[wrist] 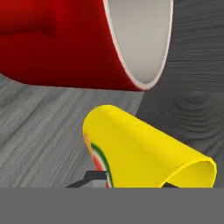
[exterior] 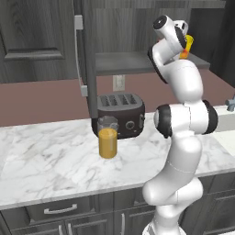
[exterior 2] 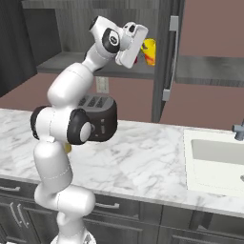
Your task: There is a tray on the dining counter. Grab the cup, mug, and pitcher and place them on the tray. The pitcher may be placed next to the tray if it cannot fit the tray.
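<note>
While gripper [wrist: 127,183] reaches into upper cabinet shelf [exterior 2: 81,64], fingers pinch yellow cup [wrist: 140,153] at its rim; cup's long axis runs toward 4 o'clock in hand view, red mug [wrist: 78,43] just beyond at 12 o'clock.

**Arm reaches up to the open cabinet shelf**

The white arm rises from the lower left and bends high, its gripper [exterior 2: 139,51] at the shelf of an open dark wood cabinet. The yellow cup [exterior 2: 149,51] sits right at the hand's far side, with a sliver of red showing between them; the fingers are hidden behind the hand. Below, a dark toaster [exterior 2: 102,119] stands on the white marble worktop [exterior 2: 143,162], partly behind the arm. A sink [exterior 2: 217,159] is set into the worktop at right, a grey faucet [exterior 2: 238,129] at its edge.
</note>
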{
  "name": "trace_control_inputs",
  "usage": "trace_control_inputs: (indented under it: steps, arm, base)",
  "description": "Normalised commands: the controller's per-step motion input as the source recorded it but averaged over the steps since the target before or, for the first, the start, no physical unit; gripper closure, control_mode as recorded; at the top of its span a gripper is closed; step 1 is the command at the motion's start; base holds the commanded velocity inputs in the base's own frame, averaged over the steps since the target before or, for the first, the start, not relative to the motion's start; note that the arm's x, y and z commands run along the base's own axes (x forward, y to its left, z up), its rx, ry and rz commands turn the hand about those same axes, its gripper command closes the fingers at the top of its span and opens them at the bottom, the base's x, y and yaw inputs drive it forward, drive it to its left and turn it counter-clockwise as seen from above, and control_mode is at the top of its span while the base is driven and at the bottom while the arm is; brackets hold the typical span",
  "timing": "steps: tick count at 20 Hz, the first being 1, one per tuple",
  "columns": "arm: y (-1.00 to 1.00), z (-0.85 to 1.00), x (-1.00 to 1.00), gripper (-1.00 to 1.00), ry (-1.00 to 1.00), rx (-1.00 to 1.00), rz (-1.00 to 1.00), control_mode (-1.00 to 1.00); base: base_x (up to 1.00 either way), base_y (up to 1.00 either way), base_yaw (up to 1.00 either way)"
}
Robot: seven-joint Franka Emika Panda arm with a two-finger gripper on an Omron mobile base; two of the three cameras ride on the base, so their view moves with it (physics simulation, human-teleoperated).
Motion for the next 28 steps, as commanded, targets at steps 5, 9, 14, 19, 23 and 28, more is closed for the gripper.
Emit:
trace_control_inputs:
  steps: [5, 9, 14, 19, 23, 28]
  arm:
    - [0.13, -0.17, -0.36, 1.0, 0.0, 0.0, 0.0, -1.0]
    - [0.27, -0.03, -0.58, 1.0, -0.02, 0.0, 0.0, -1.0]
    - [0.31, 0.0, -0.61, 1.0, -0.04, 0.0, 0.0, -1.0]
    - [0.32, 0.0, -0.72, 1.0, -0.07, 0.0, 0.0, -1.0]
    - [0.24, 0.02, -0.87, 1.0, -0.07, -0.02, 0.0, -1.0]
    - [0.21, 0.17, -0.94, 1.0, -0.01, 0.0, 0.0, -1.0]
  base:
    - [0.0, 0.0, 0.0]
    - [0.0, 0.0, 0.0]
    - [0.0, 0.0, 0.0]
    - [0.0, 0.0, 0.0]
    - [0.0, 0.0, 0.0]
    - [0.0, 0.0, 0.0]
